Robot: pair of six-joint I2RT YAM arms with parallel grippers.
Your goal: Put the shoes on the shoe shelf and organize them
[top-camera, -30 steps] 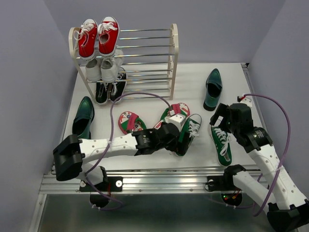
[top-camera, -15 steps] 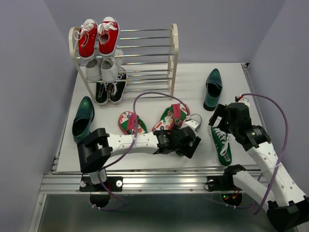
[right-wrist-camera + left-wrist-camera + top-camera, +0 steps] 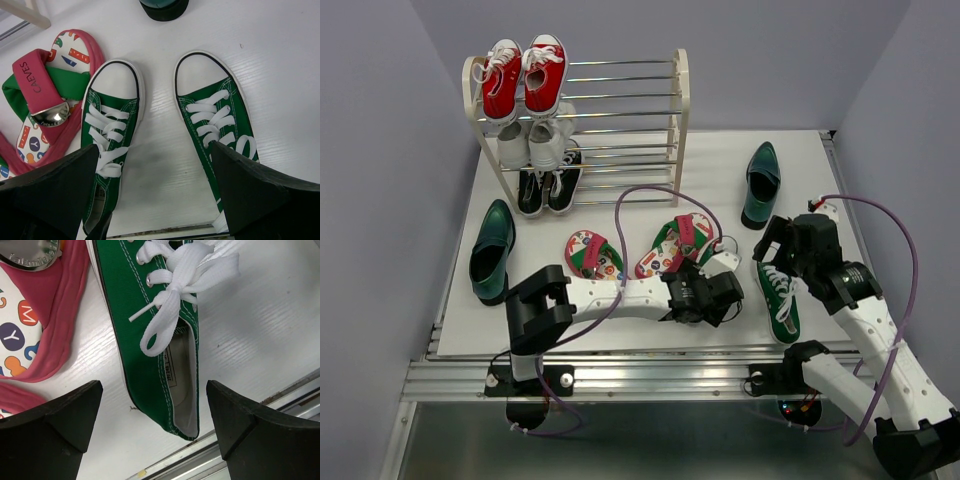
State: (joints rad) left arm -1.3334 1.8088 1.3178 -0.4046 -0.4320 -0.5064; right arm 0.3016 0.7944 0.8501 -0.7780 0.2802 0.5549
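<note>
Green sneakers [image 3: 112,135]: both unshelved
Flip-flops [image 3: 675,243], teal dress shoes [image 3: 760,185]: unshelved too
Left gripper [image 3: 152,390]: spread wide, empty, over one sneaker
Right gripper [image 3: 155,147]: spread wide, empty

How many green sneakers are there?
2. One green sneaker lies next to the pink flip-flop; the other green sneaker lies to its right, toes pointing the same way. None seems hidden.

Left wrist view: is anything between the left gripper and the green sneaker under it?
Nothing visible. The left gripper is open, with the green sneaker lying bare on the table, its heel end in the gap between the fingers. A flip-flop lies close beside it.
</note>
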